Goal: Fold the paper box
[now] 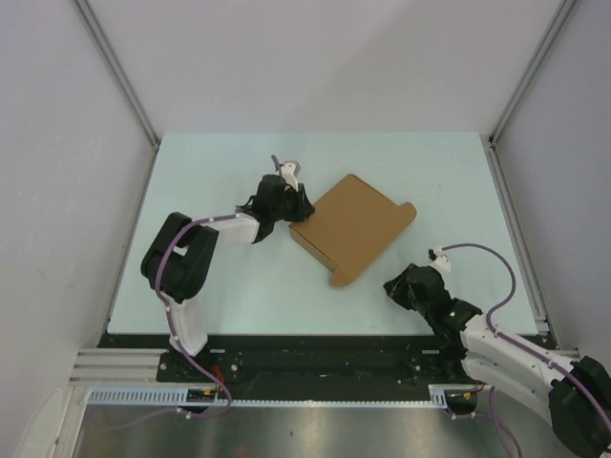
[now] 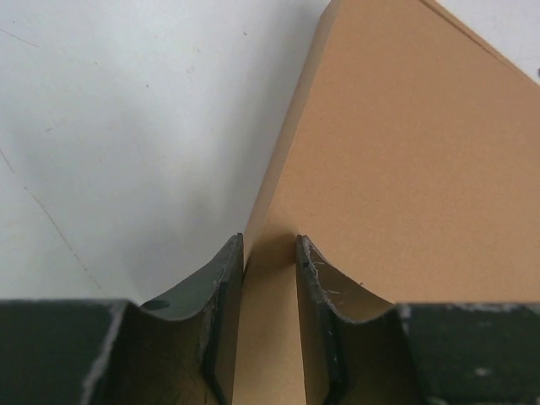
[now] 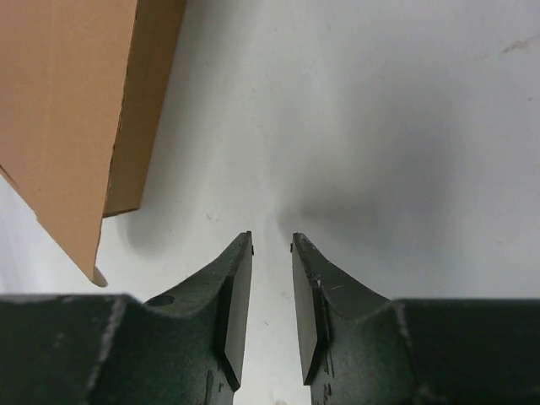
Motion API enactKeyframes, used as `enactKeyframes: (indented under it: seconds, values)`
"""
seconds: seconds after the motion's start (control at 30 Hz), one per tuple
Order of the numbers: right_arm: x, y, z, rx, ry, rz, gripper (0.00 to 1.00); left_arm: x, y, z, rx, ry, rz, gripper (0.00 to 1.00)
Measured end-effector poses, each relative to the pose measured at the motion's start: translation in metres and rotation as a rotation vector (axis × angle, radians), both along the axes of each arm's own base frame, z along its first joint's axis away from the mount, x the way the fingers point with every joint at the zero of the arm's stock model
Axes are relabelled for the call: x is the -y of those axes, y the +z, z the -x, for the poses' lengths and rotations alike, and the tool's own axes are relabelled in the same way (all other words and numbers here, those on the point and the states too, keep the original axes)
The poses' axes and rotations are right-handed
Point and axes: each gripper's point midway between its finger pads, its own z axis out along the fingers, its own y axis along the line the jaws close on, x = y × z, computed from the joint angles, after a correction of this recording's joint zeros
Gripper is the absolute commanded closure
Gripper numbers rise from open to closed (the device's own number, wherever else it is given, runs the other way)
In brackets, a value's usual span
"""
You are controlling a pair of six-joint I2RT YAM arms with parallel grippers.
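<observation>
Two grippers flank the paper box [image 1: 353,229], which lies flat mid-table [image 1: 210,172]. Left gripper [image 2: 270,243]: fingers [image 2: 215,295] narrowly parted astride the box's left corner, cardboard filling the gap; clamping cannot be confirmed. Right gripper [image 3: 272,238]: fingers [image 3: 232,295] slightly apart, nothing between them, near the box's edge without touching it.

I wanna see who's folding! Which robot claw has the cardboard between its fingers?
The left claw: the edge of the cardboard box sits between its fingers. The right claw has nothing between its fingers, and the box lies off to its side.
</observation>
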Motion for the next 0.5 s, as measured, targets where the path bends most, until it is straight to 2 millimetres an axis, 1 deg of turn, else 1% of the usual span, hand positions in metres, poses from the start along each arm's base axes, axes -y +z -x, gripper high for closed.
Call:
enactKeyframes:
  seconds: [0.17,0.3,0.37,0.4,0.5]
  values:
    - [0.003,0.004,-0.006,0.020,-0.028,-0.007,0.62,0.005,0.000,0.007,-0.023,0.005,0.079,0.76]
    - [0.011,0.008,-0.013,0.036,-0.073,-0.016,0.60,0.013,-0.003,0.019,-0.069,-0.011,0.169,0.79]
    - [0.017,0.012,-0.018,0.049,-0.105,-0.025,0.60,0.019,-0.003,0.027,-0.096,-0.029,0.217,0.80]
    - [0.020,0.012,-0.020,0.051,-0.123,-0.028,0.64,0.021,-0.004,0.029,-0.108,-0.037,0.235,0.80]
    - [0.030,0.011,-0.025,0.044,-0.182,-0.037,0.70,0.028,-0.005,0.036,-0.143,-0.061,0.298,0.80]
